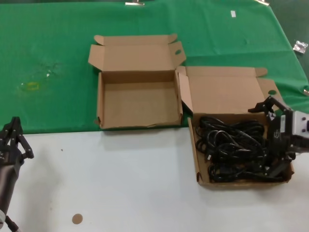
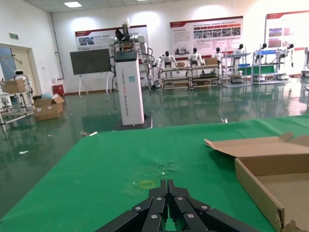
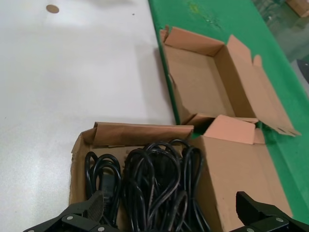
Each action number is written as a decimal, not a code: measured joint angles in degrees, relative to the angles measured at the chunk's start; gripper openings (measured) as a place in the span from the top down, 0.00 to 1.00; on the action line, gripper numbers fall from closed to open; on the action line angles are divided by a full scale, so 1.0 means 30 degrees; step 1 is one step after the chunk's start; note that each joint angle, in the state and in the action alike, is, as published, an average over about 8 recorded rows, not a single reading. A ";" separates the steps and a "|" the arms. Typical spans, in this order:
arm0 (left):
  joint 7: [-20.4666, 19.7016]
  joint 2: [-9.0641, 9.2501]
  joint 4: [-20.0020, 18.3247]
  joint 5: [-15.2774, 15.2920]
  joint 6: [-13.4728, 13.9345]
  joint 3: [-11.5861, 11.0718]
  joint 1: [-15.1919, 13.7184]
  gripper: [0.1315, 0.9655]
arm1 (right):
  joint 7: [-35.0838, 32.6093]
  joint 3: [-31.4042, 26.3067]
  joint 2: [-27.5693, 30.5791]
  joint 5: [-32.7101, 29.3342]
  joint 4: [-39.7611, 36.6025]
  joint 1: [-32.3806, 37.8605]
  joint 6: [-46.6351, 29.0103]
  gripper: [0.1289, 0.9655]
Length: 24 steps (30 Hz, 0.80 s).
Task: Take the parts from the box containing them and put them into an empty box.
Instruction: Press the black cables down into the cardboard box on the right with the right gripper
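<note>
Black power cords (image 1: 231,150) lie wound in loose loops in the box containing them (image 1: 195,159), at the right on the white table. Its lid (image 1: 227,94) stands open behind. My right gripper (image 1: 266,140) hovers open over the right end of that box. In the right wrist view its two fingertips straddle the cords (image 3: 154,183) without touching them, the gripper (image 3: 169,208) wide apart. The empty box (image 1: 137,104) sits to the left on the green cloth, lid flaps splayed; in the right wrist view (image 3: 198,82) it is at the upper right. My left gripper (image 1: 14,140) is parked shut at the near left (image 2: 167,186).
A green cloth (image 1: 58,48) covers the far half of the table; the near half is white (image 1: 120,179). A yellowish mark (image 1: 31,87) sits on the cloth at left. A small brown disc (image 1: 77,219) lies near the front edge. A small packet (image 1: 300,47) lies at far right.
</note>
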 joint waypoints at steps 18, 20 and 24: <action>-0.0001 0.0000 0.0000 0.0001 0.0000 0.0000 0.0000 0.98 | -0.1101 0.1746 -0.2711 -0.2317 -0.1847 -0.0197 -0.2925 0.06; -0.0001 0.0000 0.0000 0.0001 0.0000 0.0000 0.0000 0.98 | -0.1237 0.1914 -0.2825 -0.2441 -0.2015 -0.0246 -0.3118 0.09; -0.0001 0.0000 0.0000 0.0001 0.0000 0.0000 0.0000 0.98 | -0.1506 0.2209 -0.3086 -0.2684 -0.2377 -0.0321 -0.3394 0.15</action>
